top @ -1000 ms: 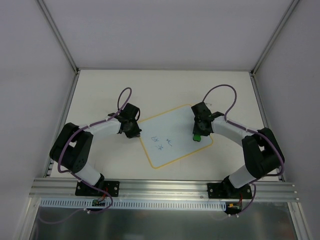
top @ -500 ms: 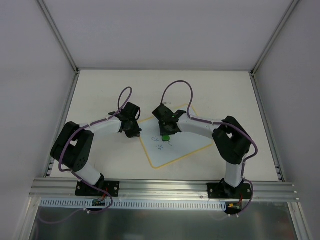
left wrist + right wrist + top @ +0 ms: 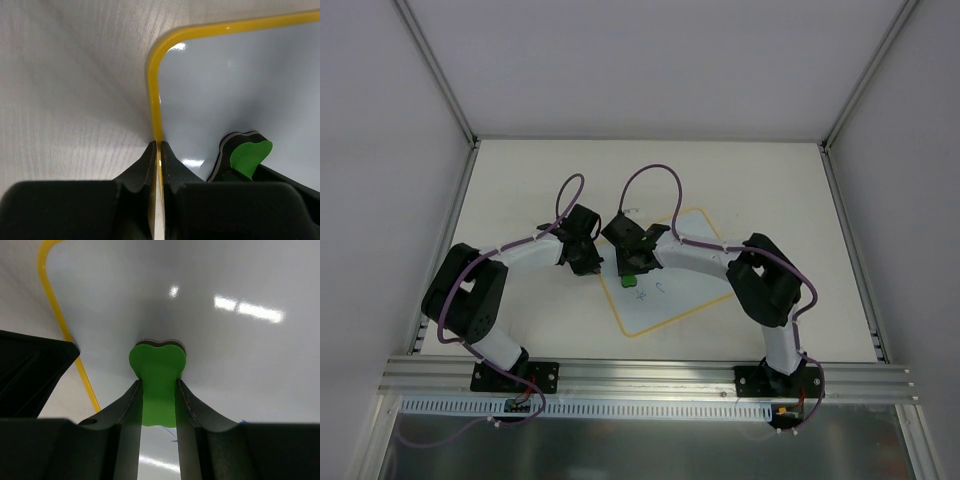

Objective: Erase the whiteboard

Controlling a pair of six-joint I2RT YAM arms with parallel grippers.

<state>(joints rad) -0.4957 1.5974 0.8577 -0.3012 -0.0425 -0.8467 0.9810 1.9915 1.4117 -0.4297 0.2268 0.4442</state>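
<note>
clamped in the right gripper: a green eraser, with the fingers narrowed to its width and its rounded end pressed flat against the whiteboard. pinched in the left gripper, all but closed: the board's yellow rim, just below a rounded corner, a dark finger on either side of the thin edge. lying askew on the table between the two arms: the whiteboard itself. only from overhead: both grippers crowded together at the board's left corner, and faint blue scribbles just beside the eraser. only from the right wrist: a short blue stroke or two low in the frame, partly covered by the fingers. from the left wrist: just the eraser's green tip and its dark backing at lower right, cut off below. too small to read: the scribbles.
</note>
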